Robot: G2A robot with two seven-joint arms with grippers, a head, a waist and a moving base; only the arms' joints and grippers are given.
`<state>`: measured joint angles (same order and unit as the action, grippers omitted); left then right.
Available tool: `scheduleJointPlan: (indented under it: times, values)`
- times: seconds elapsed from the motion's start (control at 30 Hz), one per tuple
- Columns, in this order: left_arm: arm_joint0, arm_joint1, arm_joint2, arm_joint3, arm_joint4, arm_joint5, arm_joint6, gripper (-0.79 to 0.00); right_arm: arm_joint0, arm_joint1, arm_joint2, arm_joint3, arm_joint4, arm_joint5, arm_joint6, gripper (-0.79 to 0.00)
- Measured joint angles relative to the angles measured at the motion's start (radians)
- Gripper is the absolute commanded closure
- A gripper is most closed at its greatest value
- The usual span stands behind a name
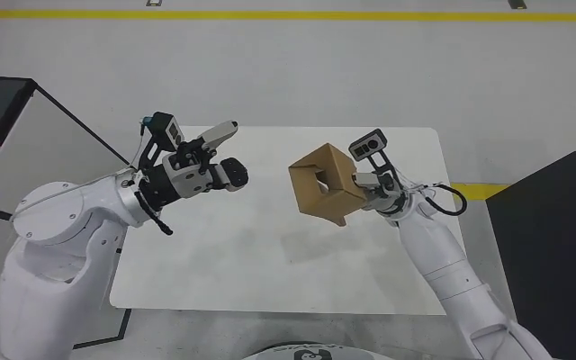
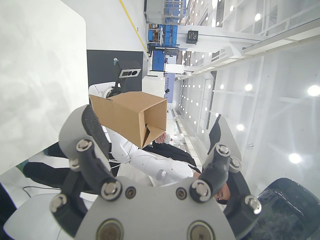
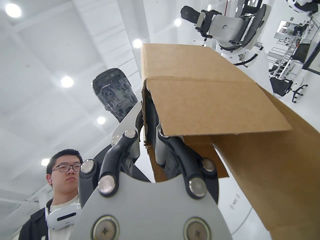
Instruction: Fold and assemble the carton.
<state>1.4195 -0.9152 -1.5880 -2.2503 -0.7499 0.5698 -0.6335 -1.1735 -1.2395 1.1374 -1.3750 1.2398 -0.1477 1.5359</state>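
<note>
- Carton (image 1: pixel 322 184): brown cardboard. We log it right of centre in the top view, tilted over the table, with a dark gap showing in one face (flaps there not flush).
- Right gripper (image 3: pixel 148 118): we record its fingers pinched tight on a cardboard flap, at the carton's right-hand side in the top view.
- Left gripper (image 1: pixel 231 153): left of centre in the top view, well apart from the carton, jaws spread wide and holding nothing (it faces the carton).
- Table (image 1: pixel 270 261): white, with rounded corners, beneath both arms.
- Yellow line (image 1: pixel 288 14): we note it on the grey floor, along the upper edge of the top view.
</note>
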Motion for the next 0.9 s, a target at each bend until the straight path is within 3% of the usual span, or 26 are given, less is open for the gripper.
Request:
scheduleJointPlan:
  times: [0.43,0.9]
  values:
    - [-0.001,0.0,0.001,0.0,0.001,0.0,0.001,-0.785,0.004,0.001,-0.012,-0.008,0.0,0.001,-0.005,0.0]
    - [-0.001,0.0,0.001,0.0,0.001,0.0,0.001,-0.785,0.048,0.003,-0.049,-0.004,-0.013,-0.138,0.0,0.0]
